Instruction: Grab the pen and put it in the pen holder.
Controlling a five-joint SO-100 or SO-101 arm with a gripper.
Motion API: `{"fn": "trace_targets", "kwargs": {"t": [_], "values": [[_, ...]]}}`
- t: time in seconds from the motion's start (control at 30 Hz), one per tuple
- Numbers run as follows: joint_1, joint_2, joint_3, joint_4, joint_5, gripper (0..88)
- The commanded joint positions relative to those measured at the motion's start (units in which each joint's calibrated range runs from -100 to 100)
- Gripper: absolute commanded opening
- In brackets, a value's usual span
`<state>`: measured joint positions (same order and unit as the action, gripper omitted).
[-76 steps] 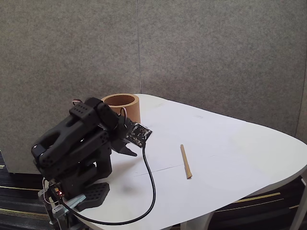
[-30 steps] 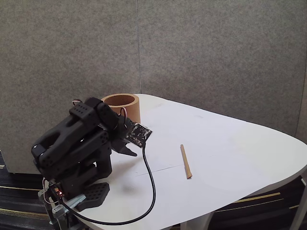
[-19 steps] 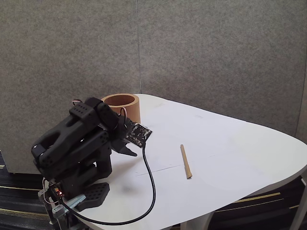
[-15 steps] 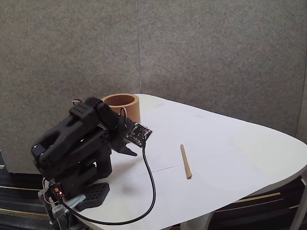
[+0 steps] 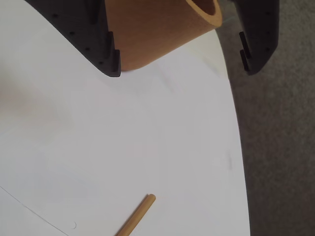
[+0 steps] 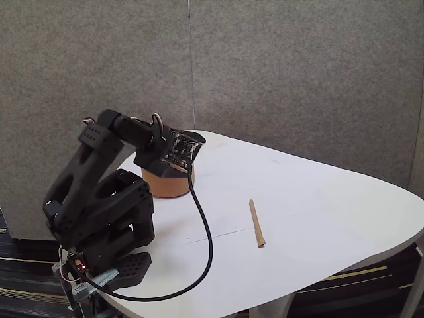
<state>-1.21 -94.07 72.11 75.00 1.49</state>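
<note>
Grey felt walls surround the white oval worktop point(image 6: 318, 199). Black tool point(image 5: 179, 69) hangs spread above the squat brown cardboard pen holder point(image 6: 165, 183); it should swing right and descend across the thin tan wooden pen point(image 6: 256, 223).

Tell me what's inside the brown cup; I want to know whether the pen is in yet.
The pen holder shows just a sliver of dark opening; its inside is hidden. The pen lies on the white table, apart from it.
</note>
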Motion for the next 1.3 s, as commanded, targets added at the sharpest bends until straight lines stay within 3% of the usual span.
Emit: {"fn": "trace_targets", "kwargs": {"t": [0.0, 0.97, 1.27], "values": [[0.3, -0.1, -2.9, -0.2, 0.3, 35.0], [0.4, 1.6, -13.4, -0.2, 0.0, 35.0], [0.4, 19.4, -29.4, 0.4, -0.1, 35.0]]}}
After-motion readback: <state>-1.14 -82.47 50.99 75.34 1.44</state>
